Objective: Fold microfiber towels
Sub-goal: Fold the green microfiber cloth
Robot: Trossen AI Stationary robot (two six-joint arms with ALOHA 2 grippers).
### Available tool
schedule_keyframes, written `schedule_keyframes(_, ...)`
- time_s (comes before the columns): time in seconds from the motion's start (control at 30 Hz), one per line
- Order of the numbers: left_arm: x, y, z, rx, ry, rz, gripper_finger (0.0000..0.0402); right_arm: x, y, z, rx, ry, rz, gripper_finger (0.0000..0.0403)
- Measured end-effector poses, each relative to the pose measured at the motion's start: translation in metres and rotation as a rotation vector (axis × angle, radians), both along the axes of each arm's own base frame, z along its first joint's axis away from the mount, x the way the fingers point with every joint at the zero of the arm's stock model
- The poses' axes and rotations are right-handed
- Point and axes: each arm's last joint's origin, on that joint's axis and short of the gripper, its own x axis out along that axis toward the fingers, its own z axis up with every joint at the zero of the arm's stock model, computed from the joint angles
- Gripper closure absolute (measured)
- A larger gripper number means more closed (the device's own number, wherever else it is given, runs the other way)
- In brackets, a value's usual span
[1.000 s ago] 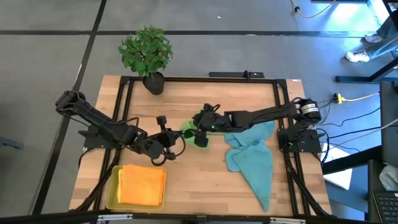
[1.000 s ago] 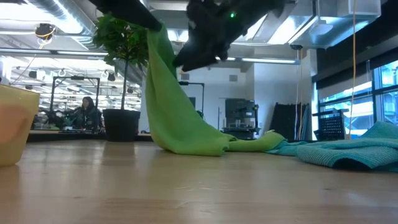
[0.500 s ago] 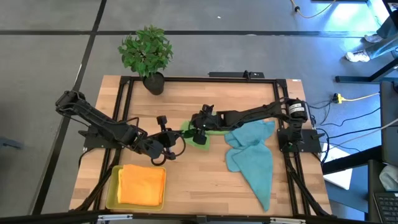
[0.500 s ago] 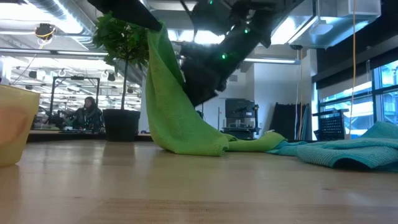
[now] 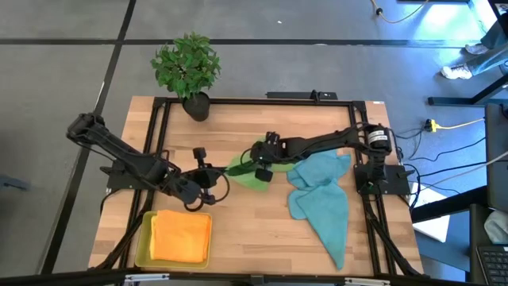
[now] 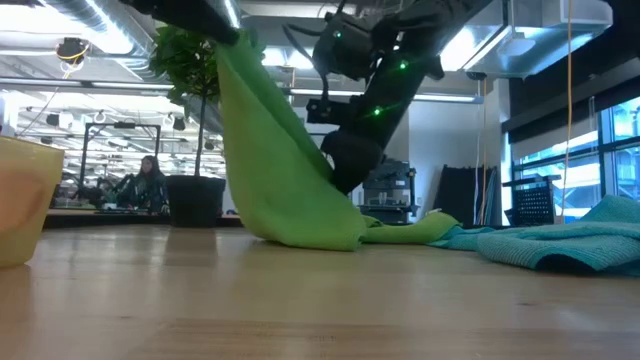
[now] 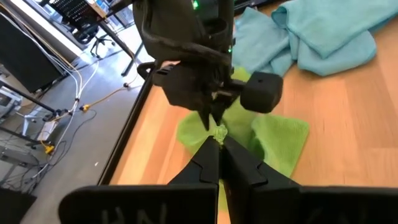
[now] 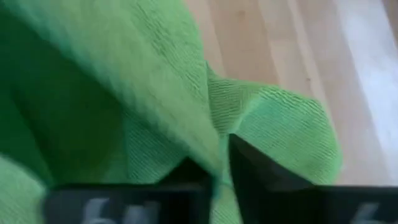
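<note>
at the near edge of the worktop (image 5: 238, 230), toward the left, a yellow tray (image 5: 144, 240) holds an orange microfiber towel (image 5: 182, 237) folded flat; the tray's yellow wall also shows at the edge of the low view. to the right, a teal-blue towel (image 5: 321, 202) lies crumpled and unfolded, running from the near right area back toward the middle.

further in, the left gripper (image 7: 219, 144) holds its fingers pressed together on a corner of the green towel (image 6: 275, 170), lifting it so the cloth hangs as a slanting sheet down to the worktop, where its lower part lies bunched and touching the teal-blue cloth. just beyond, the right gripper (image 5: 260, 167) reaches in from the right side, and its fingers (image 8: 249, 165) are narrowed onto a fold of the same green towel, the fabric pinched between them in the right wrist view.

at the far left corner stands a potted plant (image 5: 187, 70) in a dark pot. beyond the worktop, the low view shows a room with a person (image 6: 143, 180) seated far off. no readable writing or labels show anywhere.
</note>
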Motion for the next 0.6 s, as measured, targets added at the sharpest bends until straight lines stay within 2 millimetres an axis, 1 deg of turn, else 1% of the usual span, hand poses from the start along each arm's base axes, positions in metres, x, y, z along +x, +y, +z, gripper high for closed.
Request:
schedule_keyframes(0.03, -0.002, 0.000, 0.002, -0.002, -0.004, -0.002, 0.0401, 0.000, 0.000, 0.001, -0.001, -0.004, -0.001, 0.0382)
schedule_keyframes(0.07, -0.005, 0.000, 0.003, -0.003, -0.003, -0.004, 0.0401, 0.000, -0.001, 0.004, -0.002, -0.014, -0.002, 0.0390)
schedule_keyframes(0.17, -0.011, 0.003, 0.005, 0.001, 0.012, 0.007, 0.0401, -0.002, 0.001, 0.011, -0.003, 0.000, 0.003, 0.0384)
schedule_keyframes(0.23, -0.016, 0.006, 0.006, 0.021, 0.028, 0.018, 0.0401, -0.004, 0.001, 0.023, -0.009, 0.026, 0.000, 0.0382)
schedule_keyframes(0.3, -0.021, 0.010, 0.007, 0.038, 0.046, 0.030, 0.0401, -0.008, -0.001, 0.041, -0.040, 0.059, -0.022, 0.0389)
schedule_keyframes(0.4, -0.026, 0.019, 0.011, 0.064, 0.050, 0.064, 0.0401, -0.012, -0.002, 0.073, -0.097, 0.074, -0.052, 0.0397)
schedule_keyframes(0.5, -0.031, 0.032, 0.018, 0.117, 0.066, 0.087, 0.0401, -0.012, -0.003, 0.108, -0.131, 0.037, -0.067, 0.0394)
schedule_keyframes(0.6, -0.038, 0.049, 0.029, 0.186, 0.065, 0.125, 0.0401, -0.014, -0.006, 0.146, -0.147, 0.002, -0.076, 0.0397)
